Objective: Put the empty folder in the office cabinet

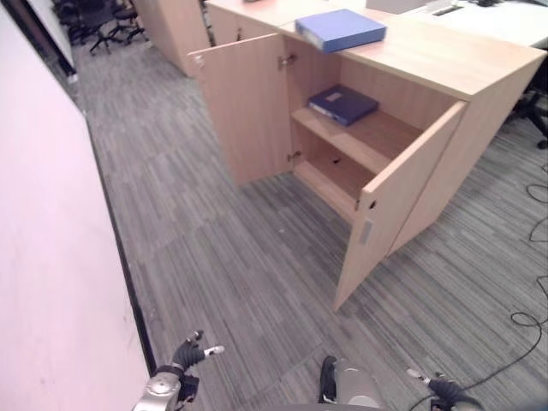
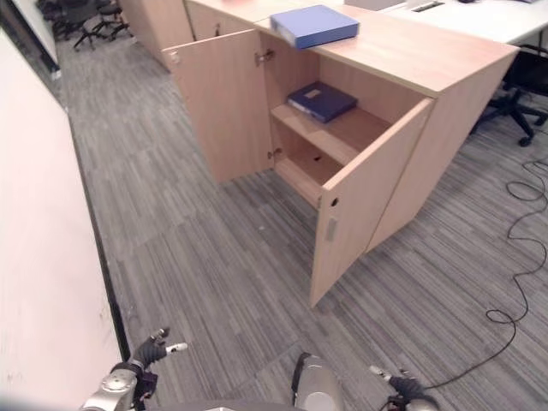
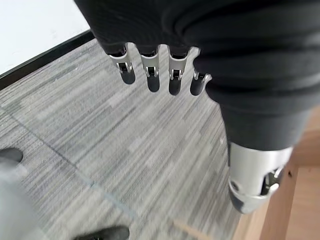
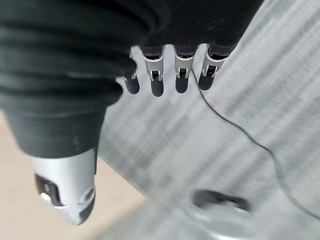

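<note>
A blue folder (image 1: 341,29) lies flat on top of the light wooden cabinet (image 1: 445,64). A second, darker blue folder (image 1: 343,104) lies on the upper shelf inside, and both cabinet doors (image 1: 398,197) stand wide open. My left hand (image 1: 190,353) hangs low at the bottom left, far from the cabinet, fingers straight and holding nothing. My right hand (image 1: 447,390) hangs at the bottom right, also open and empty. In the wrist views, the left hand's fingers (image 3: 152,75) and the right hand's fingers (image 4: 157,77) point down over grey carpet.
A white wall (image 1: 43,240) with a dark skirting runs along the left. Grey striped carpet (image 1: 240,257) lies between me and the cabinet. Office chairs (image 1: 98,21) stand far back left, another chair (image 1: 535,107) to the right of the cabinet. A desk top (image 1: 505,21) adjoins behind.
</note>
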Robot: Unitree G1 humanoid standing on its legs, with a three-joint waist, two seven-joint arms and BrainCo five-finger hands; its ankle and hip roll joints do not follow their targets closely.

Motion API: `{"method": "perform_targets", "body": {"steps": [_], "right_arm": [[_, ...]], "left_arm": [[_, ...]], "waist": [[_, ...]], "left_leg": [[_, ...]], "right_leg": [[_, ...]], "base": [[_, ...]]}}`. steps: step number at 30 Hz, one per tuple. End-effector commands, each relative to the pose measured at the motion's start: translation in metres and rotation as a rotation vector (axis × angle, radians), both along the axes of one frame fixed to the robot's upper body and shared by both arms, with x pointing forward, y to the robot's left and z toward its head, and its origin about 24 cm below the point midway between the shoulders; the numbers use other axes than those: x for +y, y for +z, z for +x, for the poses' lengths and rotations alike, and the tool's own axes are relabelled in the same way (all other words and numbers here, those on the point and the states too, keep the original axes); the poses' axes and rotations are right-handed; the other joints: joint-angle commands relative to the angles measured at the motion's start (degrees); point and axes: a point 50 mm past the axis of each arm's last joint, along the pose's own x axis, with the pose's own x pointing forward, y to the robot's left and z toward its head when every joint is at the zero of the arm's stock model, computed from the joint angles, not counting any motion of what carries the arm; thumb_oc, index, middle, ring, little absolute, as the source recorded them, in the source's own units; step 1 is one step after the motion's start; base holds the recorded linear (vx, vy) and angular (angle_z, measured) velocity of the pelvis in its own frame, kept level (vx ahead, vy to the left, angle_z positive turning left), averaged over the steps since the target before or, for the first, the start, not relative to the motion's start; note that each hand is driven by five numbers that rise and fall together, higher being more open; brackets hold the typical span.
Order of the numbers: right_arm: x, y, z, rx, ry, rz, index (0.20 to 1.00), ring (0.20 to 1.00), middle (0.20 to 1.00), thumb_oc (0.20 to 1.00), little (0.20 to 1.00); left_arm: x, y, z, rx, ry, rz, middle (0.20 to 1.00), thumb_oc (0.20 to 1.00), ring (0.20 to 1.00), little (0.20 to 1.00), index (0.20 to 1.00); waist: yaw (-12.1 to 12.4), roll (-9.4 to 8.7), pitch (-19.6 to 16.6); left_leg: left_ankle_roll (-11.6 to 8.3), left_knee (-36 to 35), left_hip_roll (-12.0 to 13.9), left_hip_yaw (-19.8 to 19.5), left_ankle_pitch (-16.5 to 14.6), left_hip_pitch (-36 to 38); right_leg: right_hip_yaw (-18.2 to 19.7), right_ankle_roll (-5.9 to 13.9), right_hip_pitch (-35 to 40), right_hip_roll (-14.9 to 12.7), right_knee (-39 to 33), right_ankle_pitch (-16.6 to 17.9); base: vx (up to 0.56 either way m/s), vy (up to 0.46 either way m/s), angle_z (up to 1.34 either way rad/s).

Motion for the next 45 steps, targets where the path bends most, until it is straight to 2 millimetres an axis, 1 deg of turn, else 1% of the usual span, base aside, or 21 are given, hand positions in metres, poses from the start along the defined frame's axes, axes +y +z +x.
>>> {"method": "perform_targets", "body": {"steps": [1, 3, 7, 11, 12, 16, 19, 23, 26, 27, 28, 29, 30, 31, 32, 33, 36, 38, 40, 44, 45], "right_arm": [[-0.009, 0.008, 0.013, -0.054, -0.027, -0.017, 1.0, 1.0, 1.0, 1.0, 1.0], [-0.011, 0.009, 0.011, -0.052, -0.027, -0.017, 1.0, 1.0, 1.0, 1.0, 1.0], [-0.017, 0.01, 0.001, -0.044, -0.043, -0.017, 1.0, 1.0, 1.0, 1.0, 1.0], [-0.02, 0.012, 0.003, -0.054, -0.047, -0.028, 1.0, 1.0, 1.0, 1.0, 1.0], [-0.018, 0.012, 0.005, -0.069, -0.051, -0.022, 1.0, 1.0, 1.0, 1.0, 1.0], [-0.007, 0.01, 0.017, -0.103, -0.03, 0.007, 1.0, 1.0, 1.0, 1.0, 1.0], [0.002, 0.004, 0.013, -0.094, -0.03, 0.039, 1.0, 1.0, 1.0, 1.0, 1.0], [0.01, -0.004, -0.004, -0.08, -0.098, 0.083, 1.0, 1.0, 1.0, 1.0, 1.0], [0.018, -0.01, -0.016, -0.063, -0.14, 0.122, 1.0, 1.0, 1.0, 1.0, 1.0], [0.027, -0.01, 0.002, -0.096, -0.119, 0.135, 1.0, 1.0, 1.0, 1.0, 1.0], [0.028, -0.01, 0.003, -0.096, -0.118, 0.135, 1.0, 1.0, 1.0, 1.0, 1.0], [0.033, -0.01, 0.009, -0.108, -0.097, 0.144, 1.0, 1.0, 1.0, 1.0, 1.0], [0.038, -0.011, 0.014, -0.116, -0.081, 0.154, 1.0, 1.0, 1.0, 1.0, 1.0], [0.042, -0.011, 0.016, -0.121, -0.066, 0.165, 1.0, 1.0, 1.0, 1.0, 1.0], [0.048, -0.011, 0.022, -0.137, -0.037, 0.178, 1.0, 1.0, 1.0, 1.0, 1.0], [0.048, -0.011, 0.022, -0.138, -0.037, 0.178, 1.0, 1.0, 1.0, 1.0, 1.0], [0.054, -0.011, 0.028, -0.151, -0.024, 0.188, 1.0, 1.0, 1.0, 1.0, 1.0], [0.056, -0.012, 0.028, -0.143, -0.008, 0.191, 1.0, 1.0, 1.0, 1.0, 1.0], [0.054, -0.012, 0.025, -0.139, -0.014, 0.188, 1.0, 1.0, 1.0, 1.0, 1.0], [0.045, -0.005, 0.035, -0.161, 0.013, 0.154, 1.0, 1.0, 1.0, 1.0, 1.0], [0.037, -0.001, 0.038, -0.161, 0.024, 0.124, 1.0, 1.0, 1.0, 1.0, 1.0]], "left_arm": [[0.0, 0.015, 0.031, -0.13, 0.034, -0.016, 1.0, 1.0, 1.0, 1.0, 1.0], [-0.002, 0.015, 0.03, -0.132, 0.032, -0.023, 1.0, 1.0, 1.0, 1.0, 1.0], [-0.003, 0.015, 0.028, -0.132, 0.015, -0.024, 1.0, 1.0, 1.0, 1.0, 1.0], [-0.005, 0.015, 0.027, -0.134, 0.018, -0.029, 1.0, 1.0, 1.0, 1.0, 1.0], [-0.005, 0.015, 0.028, -0.131, 0.023, -0.032, 1.0, 1.0, 1.0, 1.0, 1.0], [-0.003, 0.013, 0.023, -0.127, 0.056, -0.031, 1.0, 1.0, 1.0, 1.0, 1.0], [-0.005, 0.01, 0.021, -0.119, 0.063, -0.033, 1.0, 1.0, 1.0, 1.0, 1.0], [-0.013, 0.013, 0.031, -0.13, -0.029, -0.024, 1.0, 1.0, 1.0, 1.0, 1.0], [-0.014, 0.023, 0.047, -0.176, -0.096, 0.002, 1.0, 1.0, 1.0, 1.0, 1.0], [-0.008, 0.032, 0.059, -0.217, -0.106, 0.035, 1.0, 1.0, 1.0, 1.0, 1.0], [-0.008, 0.032, 0.059, -0.218, -0.106, 0.035, 1.0, 1.0, 1.0, 1.0, 1.0], [-0.007, 0.035, 0.061, -0.231, -0.107, 0.03, 1.0, 1.0, 1.0, 1.0, 1.0], [-0.008, 0.036, 0.062, -0.237, -0.105, 0.023, 1.0, 1.0, 1.0, 1.0, 1.0], [-0.008, 0.036, 0.061, -0.24, -0.103, 0.015, 1.0, 1.0, 1.0, 1.0, 1.0], [-0.006, 0.036, 0.059, -0.236, -0.099, 0.014, 1.0, 1.0, 1.0, 1.0, 1.0], [-0.006, 0.036, 0.059, -0.236, -0.099, 0.014, 1.0, 1.0, 1.0, 1.0, 1.0], [-0.003, 0.031, 0.05, -0.201, -0.08, 0.016, 1.0, 1.0, 1.0, 1.0, 1.0], [-0.004, 0.028, 0.045, -0.189, -0.075, 0.007, 1.0, 1.0, 1.0, 1.0, 1.0], [-0.008, 0.026, 0.041, -0.186, -0.074, -0.008, 1.0, 1.0, 1.0, 1.0, 1.0], [-0.011, 0.027, 0.043, -0.213, -0.016, -0.049, 1.0, 1.0, 1.0, 1.0, 1.0], [-0.017, 0.025, 0.043, -0.22, 0.013, -0.077, 1.0, 1.0, 1.0, 1.0, 1.0]], "waist": [[-0.3, 1.84, 5.4], [0.6, 1.46, 5.5], [2.0, 2.32, 5.8], [2.8, 3.44, 6.1], [3.3, 3.94, 6.1], [4.8, 4.11, 5.1], [3.9, 4.27, 3.7], [1.5, 3.63, 2.2], [0.2, 1.25, 1.3], [1.6, 0.01, 2.4], [1.6, 0.0, 2.3], [2.4, 0.32, 2.7], [2.6, 0.39, 2.8], [2.3, 0.43, 3.3], [2.9, 0.34, 4.5], [2.9, 0.42, 4.5], [4.4, 0.33, 5.7], [5.6, 0.14, 5.5], [5.9, -0.01, 5.6], [7.2, 0.59, 7.0], [7.5, 1.11, 7.6]], "left_leg": [[1.8, 2.5, -0.4, 2.7, 7.4, -0.3], [2.28, 0.3, 0.0, 2.2, 7.2, -4.1], [2.74, -15.3, 2.9, -0.1, 9.9, -5.4], [1.59, -24.9, 4.7, -4.4, 13.2, -6.6], [1.2, -28.7, 6.1, -7.1, 15.1, -8.0], [-0.4, -34.0, 9.2, -18.5, 16.3, -9.1], [-1.43, -34.2, 10.3, -20.4, 16.1, -8.5], [-2.4, -31.2, 9.5, -17.3, 13.8, -9.8], [-2.34, -26.9, 6.1, -13.2, 8.9, -10.7], [-0.29, -27.5, 4.6, -6.3, 6.1, -8.4], [-0.24, -27.5, 4.6, -6.3, 6.3, -8.5], [0.75, -27.8, 3.8, -3.7, 5.7, -7.5], [2.02, -28.0, 2.5, -2.3, 5.5, -7.2], [3.4, -28.2, 0.8, -1.3, 5.1, -6.4], [6.23, -28.8, -3.1, 0.5, 4.5, -5.0], [6.22, -28.9, -2.9, 0.6, 4.6, -5.1], [8.62, -29.7, -7.4, 2.8, 3.8, -3.7], [9.07, -29.5, -9.2, 4.0, 2.8, -2.9], [9.11, -27.2, -10.5, 3.7, 1.9, -3.2], [7.49, -17.4, -10.9, 0.6, 1.2, -8.8], [5.27, -14.5, -10.1, -3.9, 1.5, -10.3]], "right_leg": [[2.3, 4.45, 10.4, -2.8, -13.8, 4.3], [4.6, 4.78, 12.9, -2.7, -14.1, 2.8], [8.4, 5.71, 15.4, -2.8, -10.3, -1.3], [11.2, 7.0, 16.8, -2.9, -7.2, -4.4], [13.6, 7.43, 17.4, -2.5, -4.7, -6.5], [24.5, 8.72, 15.2, -3.0, 4.1, -12.4], [28.0, 10.54, 13.3, -5.0, 4.6, -13.4], [29.4, 14.23, 15.1, -10.7, -0.8, -9.5], [29.3, 15.76, 15.2, -15.7, -5.6, -0.8], [20.1, 14.99, 8.1, -19.8, -2.0, 10.6], [20.1, 14.99, 7.9, -19.9, -2.1, 10.8], [13.6, 14.2, 7.0, -19.9, 0.5, 9.8], [11.2, 13.71, 6.0, -18.2, 3.3, 8.3], [11.0, 13.38, 5.2, -14.0, 6.6, 5.7], [10.1, 13.4, 3.7, -5.5, 10.4, 2.1], [10.2, 13.34, 3.6, -5.4, 10.3, 2.3], [2.7, 12.55, 2.8, 0.6, 12.6, -0.2], [0.0, 9.8, 4.6, 0.3, 9.3, -2.8], [2.6, 6.44, 8.4, 0.4, 3.6, -4.6], [6.4, 4.42, 9.8, 0.7, -2.5, -3.8], [8.0, 4.64, 10.4, -0.1, -4.3, -3.8]], "base": [[0.41, -0.08, -0.91], [0.34, 0.052, -0.94], [0.35, 0.168, -0.68], [0.33, 0.217, -0.66], [0.39, 0.237, -0.5], [0.49, 0.423, -1.23], [0.15, 0.391, -1.19], [0.14, 0.544, -0.19], [0.12, 0.57, 0.02], [0.03, 0.61, -0.46], [-0.04, 0.705, -1.06], [-0.05, 0.447, -1.37], [-0.06, 0.672, -1.01], [-0.08, 0.81, -0.58], [-0.06, 0.601, -0.2], [-0.07, 0.491, -0.43], [-0.04, 0.275, -0.31], [0.0, 0.137, -0.19], [0.0, 0.033, -0.16], [-0.16, 0.092, -0.16], [-0.12, 0.212, -0.61]]}}
